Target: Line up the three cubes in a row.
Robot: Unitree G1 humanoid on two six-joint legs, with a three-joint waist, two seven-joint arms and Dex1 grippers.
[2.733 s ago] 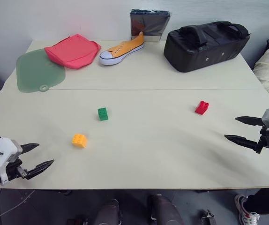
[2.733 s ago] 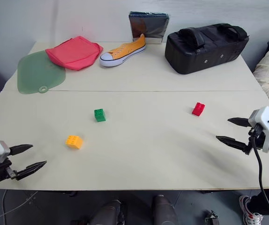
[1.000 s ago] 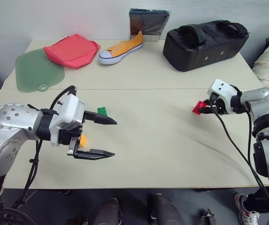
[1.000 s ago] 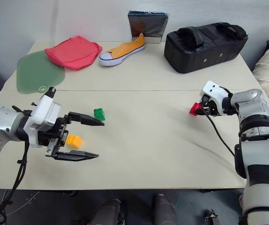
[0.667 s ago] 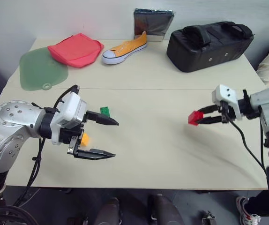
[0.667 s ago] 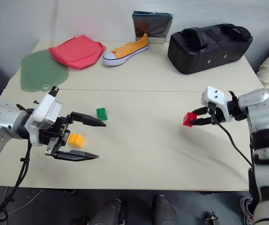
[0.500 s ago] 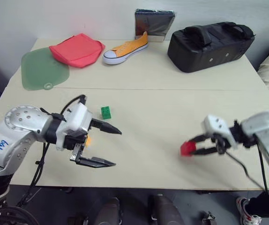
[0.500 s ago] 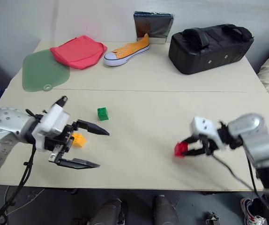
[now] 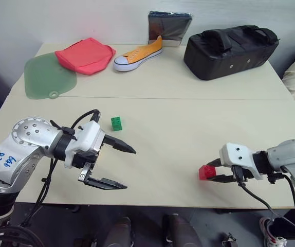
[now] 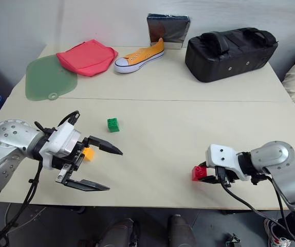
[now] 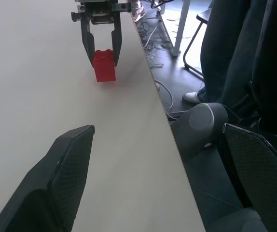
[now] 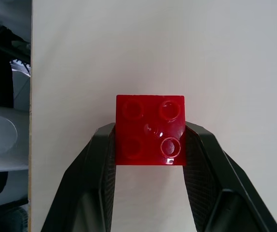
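Across the pale desk [image 9: 188, 87], a black bag [image 9: 229, 43], an orange shoe [image 9: 137, 53], a red cloth [image 9: 85, 54] and a green mat [image 9: 47, 76] lie along the far side, while the green cube [image 9: 116, 123] sits alone near the middle. Close to the near edge the right pincer [image 9: 211, 173] clamps the red cube [image 9: 206, 172] between its fingertips, studs up, seemingly resting on the desk. Well apart to the left, the left pincer [image 10: 104, 170] hovers with its jaws wide, the yellow-orange cube [image 10: 88, 153] lying just behind its upper finger, partly hidden by it.
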